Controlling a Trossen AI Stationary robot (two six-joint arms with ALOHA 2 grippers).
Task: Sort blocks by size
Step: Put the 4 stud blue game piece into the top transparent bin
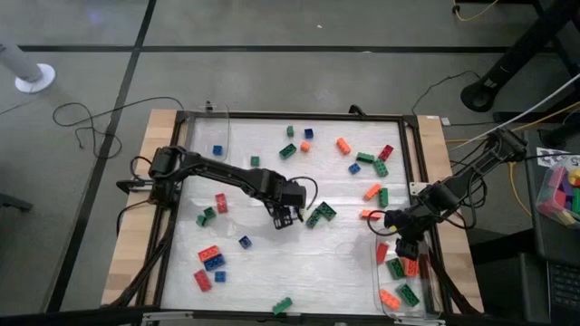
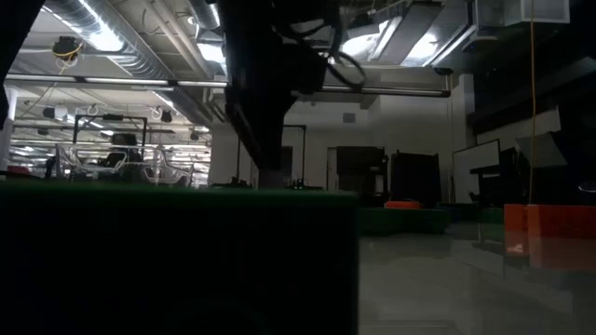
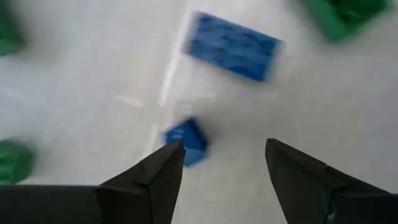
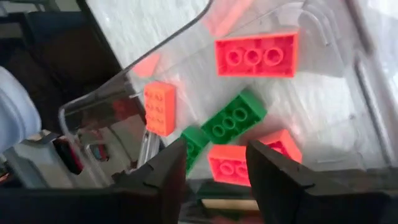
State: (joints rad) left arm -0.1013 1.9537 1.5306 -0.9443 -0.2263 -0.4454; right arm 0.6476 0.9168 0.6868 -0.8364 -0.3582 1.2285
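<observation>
Red, orange, green and blue blocks lie scattered over the white table (image 1: 299,263). My left gripper (image 1: 285,217) hangs open near the table's middle, pointing down. In its wrist view a tiny blue block (image 3: 186,142) lies on the table just beside one finger, and a longer blue block (image 3: 233,46) lies farther off. My right gripper (image 1: 405,246) is open over the clear tray (image 1: 433,303) at the near right. Longer red, orange and green blocks (image 4: 236,117) lie in that tray, and an orange one (image 4: 229,165) shows below the gap between the fingers.
A black frame (image 1: 299,116) rims the table. Clear plastic walls (image 1: 225,127) stand at the far left with a blue block (image 1: 217,150) beside them. Green blocks (image 1: 319,214) lie just right of my left gripper. A bin of coloured blocks (image 1: 562,195) stands off the right side.
</observation>
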